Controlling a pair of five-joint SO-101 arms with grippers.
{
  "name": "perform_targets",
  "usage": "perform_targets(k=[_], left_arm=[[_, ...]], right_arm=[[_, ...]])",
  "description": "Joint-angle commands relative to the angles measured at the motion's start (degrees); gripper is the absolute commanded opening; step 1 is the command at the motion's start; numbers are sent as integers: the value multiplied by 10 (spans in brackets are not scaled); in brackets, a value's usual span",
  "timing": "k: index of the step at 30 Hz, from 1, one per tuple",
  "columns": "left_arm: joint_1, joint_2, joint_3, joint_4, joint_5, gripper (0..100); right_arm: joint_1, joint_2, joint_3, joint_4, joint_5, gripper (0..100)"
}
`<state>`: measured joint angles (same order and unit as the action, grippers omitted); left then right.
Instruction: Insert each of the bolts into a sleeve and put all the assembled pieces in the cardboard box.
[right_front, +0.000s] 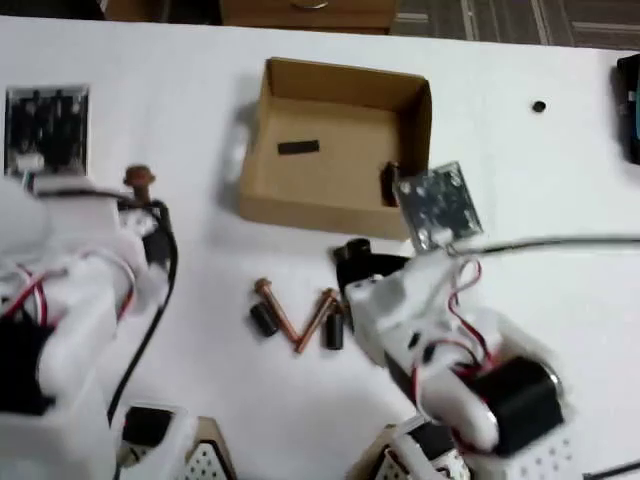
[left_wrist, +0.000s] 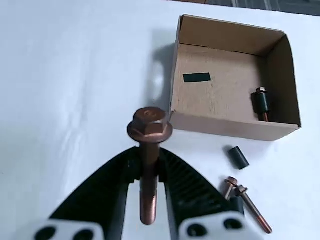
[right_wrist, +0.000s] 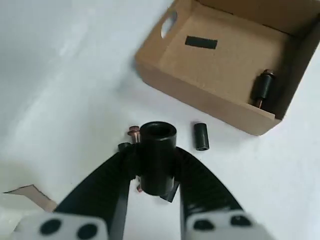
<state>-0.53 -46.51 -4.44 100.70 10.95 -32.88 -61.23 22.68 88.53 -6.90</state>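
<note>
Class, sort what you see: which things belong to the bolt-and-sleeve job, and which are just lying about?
Job: held bolt, held sleeve, loose bolts, loose sleeves, cardboard box, assembled piece inside it.
Lying about: small black bit, dark object at the picture's edge.

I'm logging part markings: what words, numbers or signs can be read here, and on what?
No text can be read.
Black rectangular patch on brown cardboard box floor: no legible print.
Copper hex bolt head: stamped mark, too blurred.
Dark framed square card: too blurred.
Speckled square board: too blurred.
</note>
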Motion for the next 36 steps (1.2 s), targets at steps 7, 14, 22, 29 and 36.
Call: perform_targets(k=[7, 14, 22, 29, 36], left_arm=[[42, -135, 87, -91, 106, 23], [42, -153, 165, -111, 156, 23], [44, -149, 227, -175, 168, 23], [131, -149, 247, -186, 219, 23], [171, -107, 247, -191, 235, 24]], right_arm=[[-95, -85, 96, -72, -6, 19], [-147, -132, 270, -256, -6, 19], [-182, -147, 396, -393, -2, 19], [-183, -151, 454, -435, -1, 19], [-184, -152, 478, -455, -3, 19]])
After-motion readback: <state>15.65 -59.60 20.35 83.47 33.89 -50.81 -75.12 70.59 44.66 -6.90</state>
